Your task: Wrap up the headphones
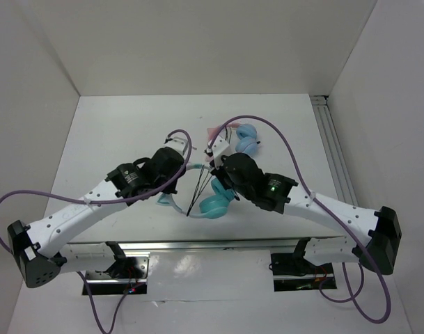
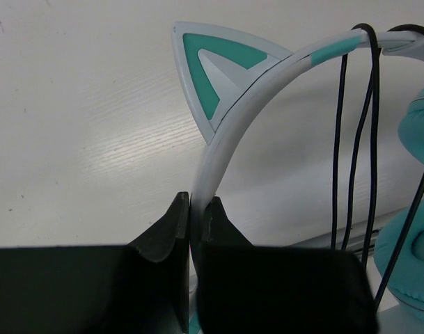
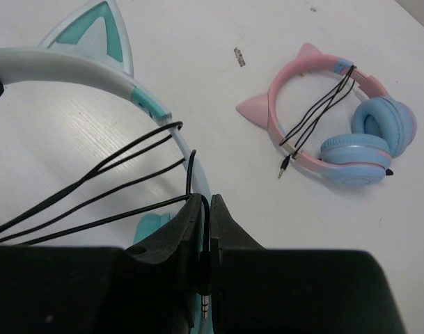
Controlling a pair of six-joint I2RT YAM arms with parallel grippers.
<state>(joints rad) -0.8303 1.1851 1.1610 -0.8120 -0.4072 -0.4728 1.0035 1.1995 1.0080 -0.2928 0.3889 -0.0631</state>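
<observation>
The headphones have teal ear cups [image 1: 217, 204] and a pale blue-white headband [image 2: 267, 83] with cat ears, held up off the table. My left gripper [image 2: 191, 209] is shut on the headband just below one cat ear [image 2: 215, 66]; in the top view it [image 1: 189, 165] is at the band's left end. The thin black cable [image 3: 93, 174] runs in several strands across the headband. My right gripper [image 3: 206, 205] is shut on the cable's end, with the jack plug [image 3: 206, 299] between the fingers. In the top view the right gripper [image 1: 218, 182] sits just above the teal cup.
Pink-banded headphones with light blue cups [image 3: 337, 139] lie flat on the table beyond my right gripper, their own cable wound on the band; they also show in the top view [image 1: 245, 139]. White walls enclose the table on three sides.
</observation>
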